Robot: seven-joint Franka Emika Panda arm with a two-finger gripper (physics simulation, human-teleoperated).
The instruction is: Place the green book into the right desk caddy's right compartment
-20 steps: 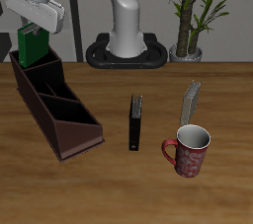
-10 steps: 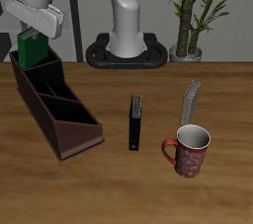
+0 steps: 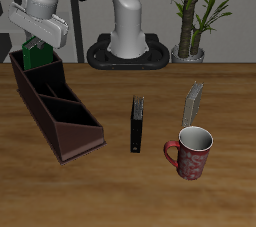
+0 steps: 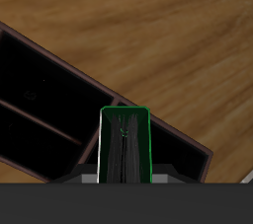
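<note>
Table (image 3: 120, 186): I am working over a wide wooden top with a warm brown grain running across it; it is showing as smooth planks in both views.

Caddy (image 3: 55, 106): the right desk caddy is lying at the left of the scene as a long, dark maroon box with an open top, thin flat walls and slanted inner dividers, and it is sloping down to a low end nearer the front edge.

Compartment (image 3: 35, 72): the right compartment is sitting at the caddy's far, tall-walled end; from my wrist camera it is reading as a dark rectangular well (image 4: 148, 149) directly below the book.

Book (image 3: 36, 55): I am holding the green book upright over that far end; it is thin, stiff and bright green, with its lower part looking as if it is dipping into the caddy's far compartment, though I cannot tell whether it is touching the floor of the section.

Gripper (image 3: 36, 45): my two fingers are clamping the book's top edge, closed to the book's thickness.

Progress: I am judging the pickup and carry as done; lowering fully and letting go are what is remaining.

Others: a black book (image 3: 136, 124) is standing mid-table, and a grey book (image 3: 193, 103) is leaning beside a glossy red mug (image 3: 193, 152) at the right.
</note>
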